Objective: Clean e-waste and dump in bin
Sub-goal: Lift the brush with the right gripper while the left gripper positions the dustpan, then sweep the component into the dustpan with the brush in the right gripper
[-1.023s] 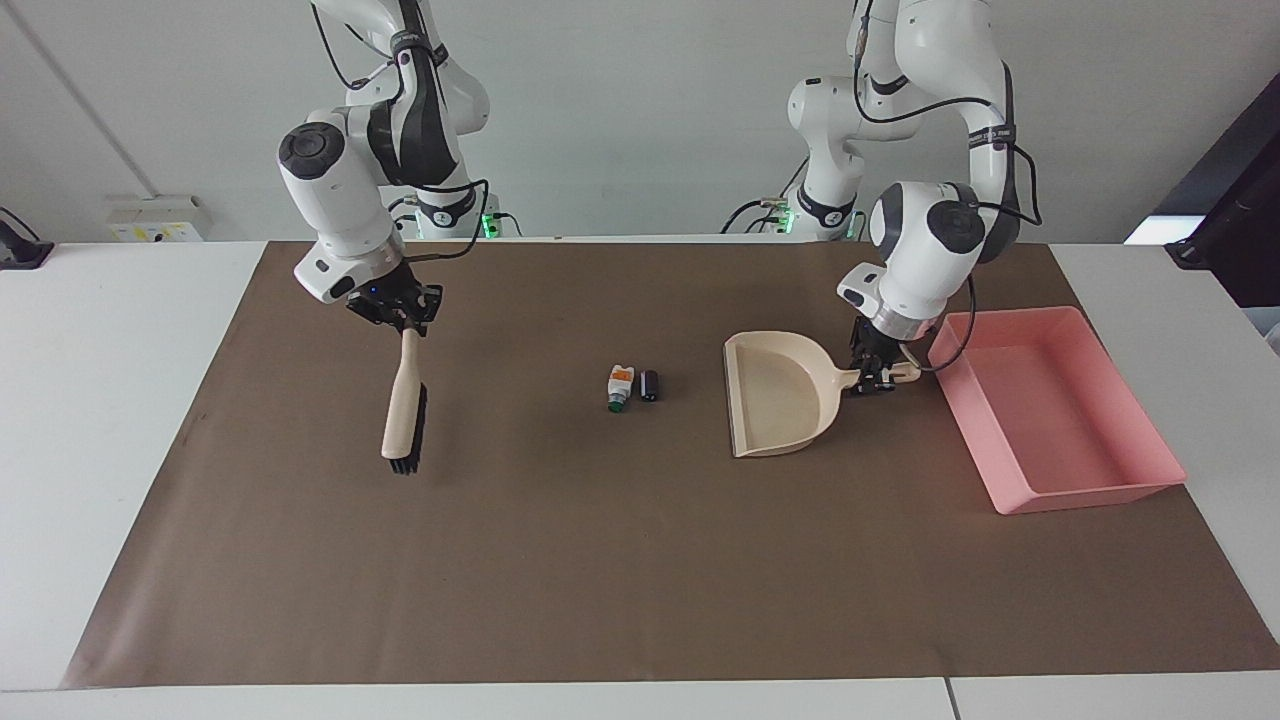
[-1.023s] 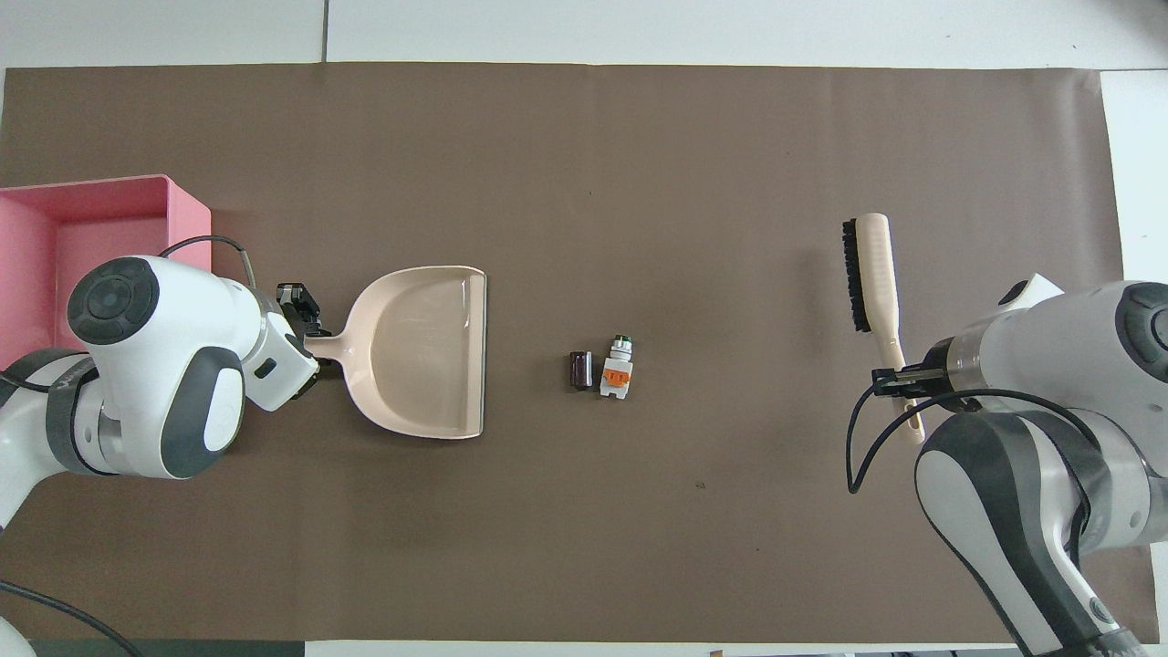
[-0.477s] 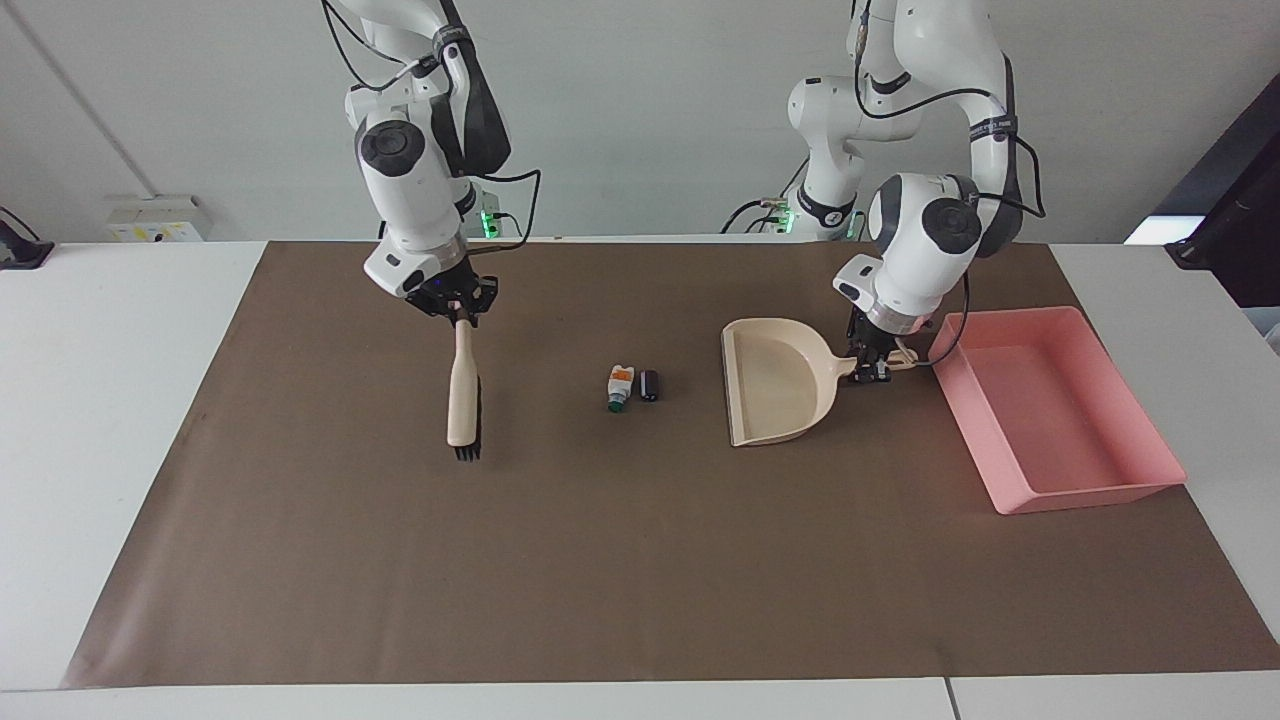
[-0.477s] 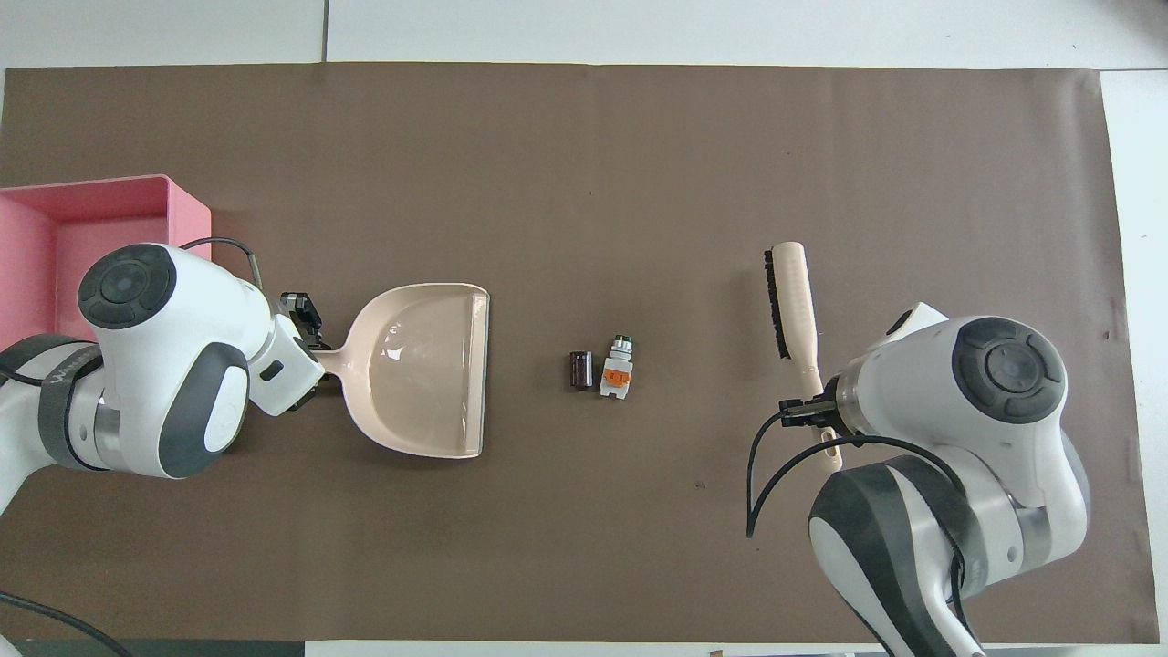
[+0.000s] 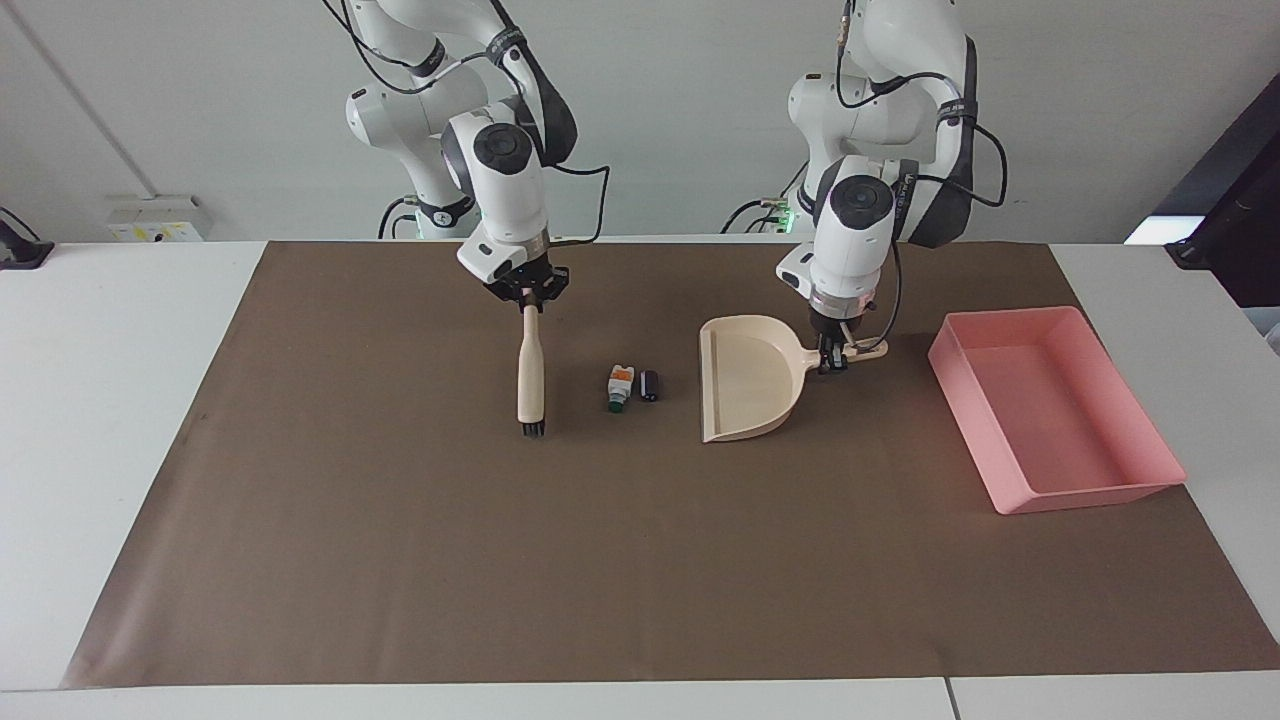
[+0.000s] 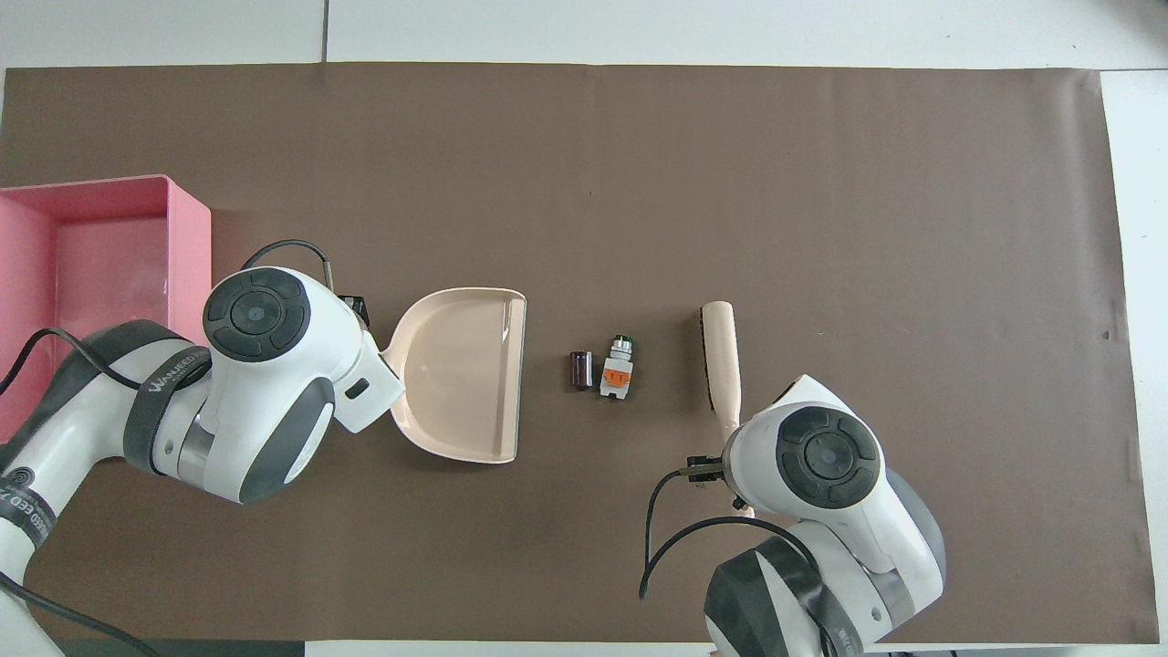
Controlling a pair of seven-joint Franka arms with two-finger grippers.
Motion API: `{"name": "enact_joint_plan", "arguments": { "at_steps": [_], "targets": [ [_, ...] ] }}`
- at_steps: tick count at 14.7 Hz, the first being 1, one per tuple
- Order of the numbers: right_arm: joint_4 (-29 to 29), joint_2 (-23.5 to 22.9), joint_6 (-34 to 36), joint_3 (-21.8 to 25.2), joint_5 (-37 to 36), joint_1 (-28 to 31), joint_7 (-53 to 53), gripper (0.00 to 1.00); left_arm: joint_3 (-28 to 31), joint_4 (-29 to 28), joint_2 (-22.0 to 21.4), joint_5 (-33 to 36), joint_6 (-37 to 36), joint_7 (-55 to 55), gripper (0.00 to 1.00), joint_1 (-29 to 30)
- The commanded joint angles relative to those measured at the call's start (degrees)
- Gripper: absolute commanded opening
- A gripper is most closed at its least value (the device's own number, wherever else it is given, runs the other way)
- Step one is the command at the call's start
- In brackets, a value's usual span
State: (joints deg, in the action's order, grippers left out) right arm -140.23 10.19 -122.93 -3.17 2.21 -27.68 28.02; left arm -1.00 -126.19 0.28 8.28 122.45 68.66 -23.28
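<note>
The e-waste lies mid-mat as two stubby pieces side by side: a white one with an orange band [image 5: 620, 388] [image 6: 617, 370] and a dark cylinder [image 5: 650, 385] [image 6: 579, 370]. My left gripper [image 5: 830, 360] is shut on the handle of the beige dustpan [image 5: 745, 385] [image 6: 465, 374]. The pan's open mouth faces the pieces from the left arm's end, a short gap away. My right gripper [image 5: 527, 298] is shut on the handle of the beige brush [image 5: 531, 375] [image 6: 721, 365], which is held roughly level, bristles down, beside the pieces toward the right arm's end. The pink bin [image 5: 1050, 415] [image 6: 91, 265] sits at the left arm's end.
A brown mat [image 5: 600, 560] covers most of the white table [image 5: 100, 400]. In the overhead view both wrists hide their own fingers.
Both arms have swung toward the middle. The brush moved in from the right arm's end to just beside the e-waste, and the dustpan slid away from the bin toward the pieces.
</note>
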Motion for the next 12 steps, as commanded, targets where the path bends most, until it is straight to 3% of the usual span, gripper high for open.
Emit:
{"name": "enact_joint_plan", "arguments": {
  "at_steps": [1,8,12],
  "targets": [
    [-1.53,-0.33,-3.44,0.27,0.16,-4.82,4.66,0.00,0.39,1.21,1.30,1.30,-0.11,-4.05,0.00,-3.00],
    [0.22,-6.31,-11.79,0.18,0.16,-10.72,5.29,0.00,0.39,1.48,2.45,1.74,-0.89,-6.08,0.00,-3.61],
    [7.58,-13.67,-12.34,-0.08,1.21,-14.76,5.55,0.00,0.30,0.07,1.83,2.09,-0.80,-6.17,0.00,-3.61]
  ]
}}
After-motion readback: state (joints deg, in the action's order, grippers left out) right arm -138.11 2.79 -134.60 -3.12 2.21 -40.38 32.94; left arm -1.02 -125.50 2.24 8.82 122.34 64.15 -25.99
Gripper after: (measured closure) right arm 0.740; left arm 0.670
